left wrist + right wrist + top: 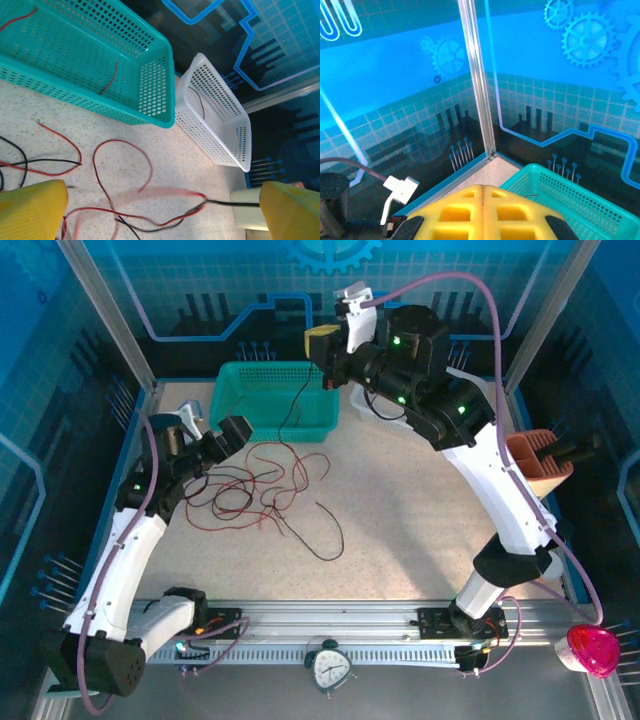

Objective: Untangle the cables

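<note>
the tangle of thin dark red and black cables [262,488] lies loose on the speckled pale table [410,510], left of centre, just near of the teal perforated plastic basket [262,390] at the far side. one black strand trails right and nearer from the pile.

the left gripper [237,430] hangs well above the pile's far left edge. in the left wrist view its jaws [160,210] stand wide apart with nothing between the yellow pads [35,210], and red and black loops [125,170] lie on the table under the gap. a short red strand lies inside the teal basket [150,85]. to its right, a white perforated plastic basket [215,120] holds a thin black strand.

the right gripper [322,342] hangs raised over the teal basket's far right corner, its yellow fingers [485,215] pressed fully together. a thin dark strand rises from the pile towards it; whether it is pinched i cannot tell.
</note>
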Robot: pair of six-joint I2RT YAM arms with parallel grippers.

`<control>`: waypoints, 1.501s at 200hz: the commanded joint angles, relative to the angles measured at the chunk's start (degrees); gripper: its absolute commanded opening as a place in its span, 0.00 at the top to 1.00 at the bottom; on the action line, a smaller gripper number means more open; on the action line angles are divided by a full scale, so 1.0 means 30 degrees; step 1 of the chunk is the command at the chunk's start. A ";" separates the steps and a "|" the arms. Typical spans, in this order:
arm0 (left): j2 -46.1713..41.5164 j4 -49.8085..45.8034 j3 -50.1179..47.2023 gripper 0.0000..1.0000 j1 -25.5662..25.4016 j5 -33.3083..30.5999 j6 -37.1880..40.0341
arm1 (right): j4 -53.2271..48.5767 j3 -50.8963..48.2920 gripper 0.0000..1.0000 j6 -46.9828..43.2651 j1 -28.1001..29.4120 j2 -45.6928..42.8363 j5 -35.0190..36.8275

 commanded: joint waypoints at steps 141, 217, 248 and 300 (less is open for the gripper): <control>0.1058 0.1780 -0.1756 0.01 -0.3413 -0.1201 0.1344 | 0.0409 0.0569 1.00 -0.1190 -0.0659 -0.2269 0.1241; 0.2436 0.3145 -0.2911 0.01 -0.4132 -0.1176 -0.0938 | 0.0877 0.0304 1.00 -0.1358 -0.0784 -0.3437 0.1309; 0.4180 0.3198 -0.1261 0.01 -0.4254 -0.0997 -0.2577 | 0.1018 -0.0066 1.00 -0.0989 -0.0782 -0.3824 0.0875; 0.6765 0.2902 0.0872 0.01 -0.4639 -0.0522 -0.2524 | 0.1497 -0.0916 1.00 -0.0597 -0.0762 -0.4420 0.0645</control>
